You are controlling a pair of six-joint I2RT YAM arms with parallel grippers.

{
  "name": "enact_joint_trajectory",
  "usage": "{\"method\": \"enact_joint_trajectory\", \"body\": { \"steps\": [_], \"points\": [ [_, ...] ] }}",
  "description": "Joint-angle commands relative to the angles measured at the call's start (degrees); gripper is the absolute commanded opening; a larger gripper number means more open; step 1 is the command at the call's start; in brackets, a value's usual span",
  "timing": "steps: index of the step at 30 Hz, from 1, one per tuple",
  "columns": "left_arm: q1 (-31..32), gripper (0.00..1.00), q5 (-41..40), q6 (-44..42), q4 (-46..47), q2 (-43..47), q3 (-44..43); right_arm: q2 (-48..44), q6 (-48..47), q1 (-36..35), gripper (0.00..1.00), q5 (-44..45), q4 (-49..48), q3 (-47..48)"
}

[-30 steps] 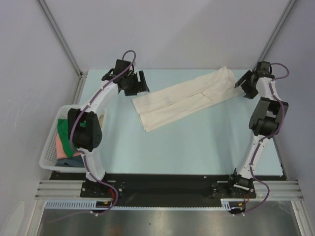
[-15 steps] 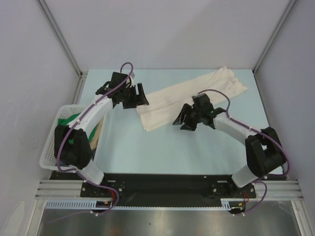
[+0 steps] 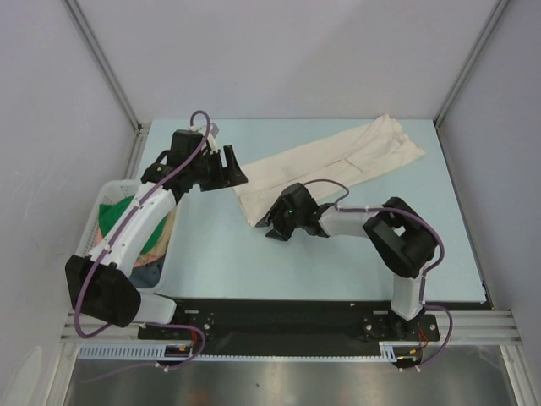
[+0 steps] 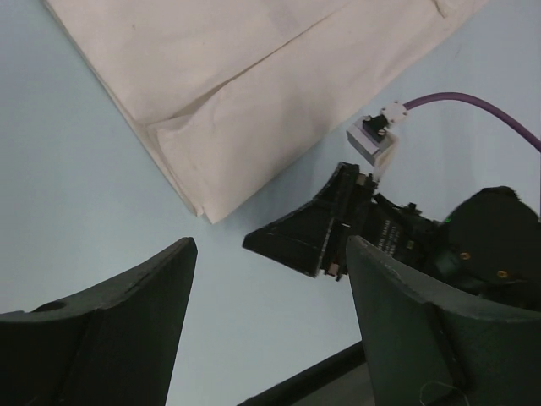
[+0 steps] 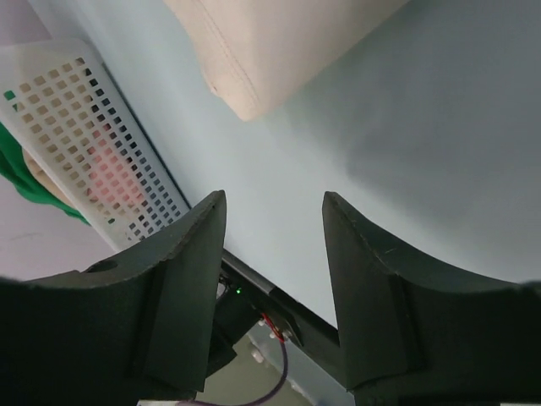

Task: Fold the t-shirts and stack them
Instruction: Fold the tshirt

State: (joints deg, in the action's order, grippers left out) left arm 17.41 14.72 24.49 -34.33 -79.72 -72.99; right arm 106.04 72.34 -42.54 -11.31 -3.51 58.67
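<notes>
Overhead, the cream t-shirt [image 3: 330, 165] is lying folded diagonally on the table [image 3: 220, 254], left gripper [image 3: 230, 166] and right gripper [image 3: 275, 227] hovering by its nearer end. Left wrist: fingers are standing apart, empty, above the shirt's corner. Right wrist: fingers are gaping too, empty, near that corner.

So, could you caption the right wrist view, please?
Right gripper open beside a corner of the cream t-shirt, white basket nearby.

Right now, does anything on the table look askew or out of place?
Only mildly: the cream t-shirt, folded into a long strip, lies diagonally across the table. The other shirts sit heaped unfolded in the basket. Nothing looks damaged.
</notes>
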Motion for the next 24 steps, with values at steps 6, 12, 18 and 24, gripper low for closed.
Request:
{"method": "enact_joint_trajectory", "body": {
  "steps": [6,12,18,24],
  "points": [
    [-0.45,0.77,-0.92,-1.29,-2.59,9.14,3.47,9.01,13.7,-5.0,0.53,10.07,-5.63,4.34],
    [-2.2,0.78,0.13,-1.2,-2.32,12.83,6.37,11.12,16.69,-3.95,0.52,13.95,-5.37,4.34],
    [-4.75,0.78,1.45,-1.9,-2.06,14.24,8.48,14.27,21.87,-3.6,0.49,14.65,-3.88,5.92],
    [-6.51,0.78,2.94,-2.25,-1.8,13.72,8.3,15.34,25.13,-3.95,0.3,15.09,-3.26,6.63]
  ]
}}
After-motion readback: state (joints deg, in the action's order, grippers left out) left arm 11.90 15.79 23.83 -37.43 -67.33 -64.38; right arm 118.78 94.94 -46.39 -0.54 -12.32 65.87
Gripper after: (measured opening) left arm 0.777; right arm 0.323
